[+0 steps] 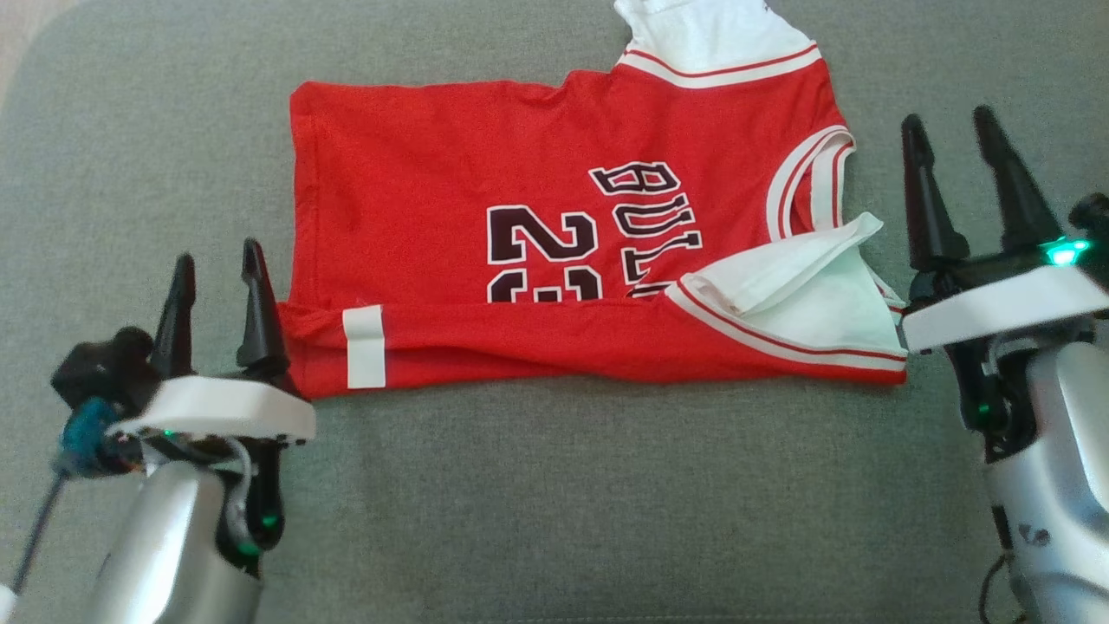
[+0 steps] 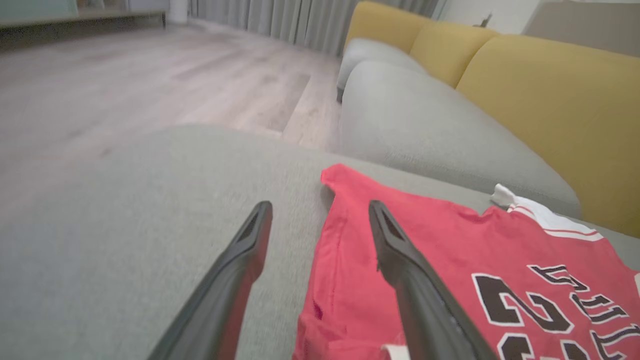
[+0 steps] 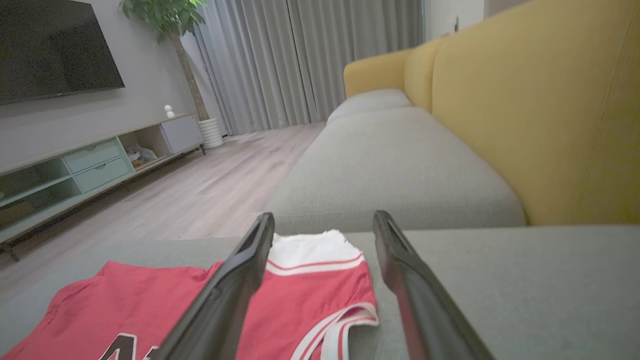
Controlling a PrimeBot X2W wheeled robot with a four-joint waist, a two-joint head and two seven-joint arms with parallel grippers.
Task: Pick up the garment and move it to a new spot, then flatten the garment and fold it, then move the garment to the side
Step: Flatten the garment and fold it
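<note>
The garment [image 1: 554, 243] is a red basketball jersey with white trim and dark lettering, lying on the grey sofa seat with its near edge folded over toward the middle. My left gripper [image 1: 217, 256] stands open at the jersey's near left corner, nothing between its fingers; in the left wrist view the garment [image 2: 450, 260] lies under the right finger, and the left gripper [image 2: 320, 210] gapes wide. My right gripper [image 1: 953, 130] is open just right of the white sleeve, apart from it. In the right wrist view the right gripper [image 3: 324, 220] frames the garment [image 3: 310, 290] below.
The grey sofa seat [image 1: 563, 503] spreads all around the jersey. Yellow back cushions [image 3: 525, 110] rise on the far side. Another grey seat [image 2: 425, 125] follows beyond a gap. Wooden floor [image 3: 200, 190] and a TV cabinet [image 3: 90, 165] lie off the sofa's left end.
</note>
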